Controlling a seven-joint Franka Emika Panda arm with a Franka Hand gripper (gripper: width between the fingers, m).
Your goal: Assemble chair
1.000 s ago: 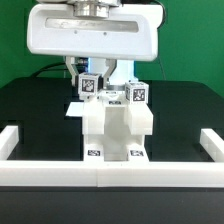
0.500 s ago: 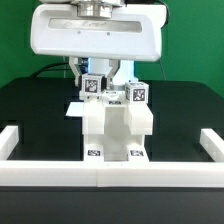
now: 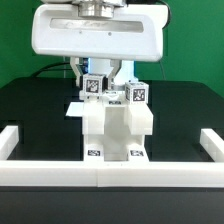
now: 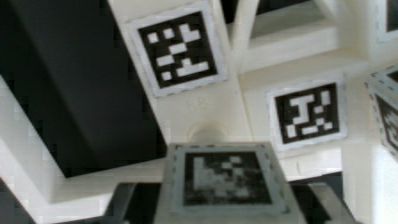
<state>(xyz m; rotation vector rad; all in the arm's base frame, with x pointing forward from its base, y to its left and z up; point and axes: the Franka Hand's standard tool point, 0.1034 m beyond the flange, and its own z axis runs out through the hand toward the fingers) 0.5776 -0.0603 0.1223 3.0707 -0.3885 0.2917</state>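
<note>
Gripper [image 3: 93, 78] low over the chair [image 3: 115, 125], jaws about half open, clamped on a small tagged white piece [image 3: 92, 86] at the chair's top, chair standing on the black table [image 3: 35, 105] against the white rail [image 3: 110, 175], no containers in sight

This was a robotics lab bench — no home or shop looked like this. A black table [image 3: 30, 105] sat fenced by a low white rail [image 3: 110, 177], with a plain green backdrop [image 3: 195, 40] behind. A robot arm [image 3: 95, 35] hung over the middle. The white chair [image 3: 115, 125] pieces wore black-and-white square tags [image 3: 138, 96] — camera tracking markers, seen up close in the wrist view [image 4: 183, 50].
</note>
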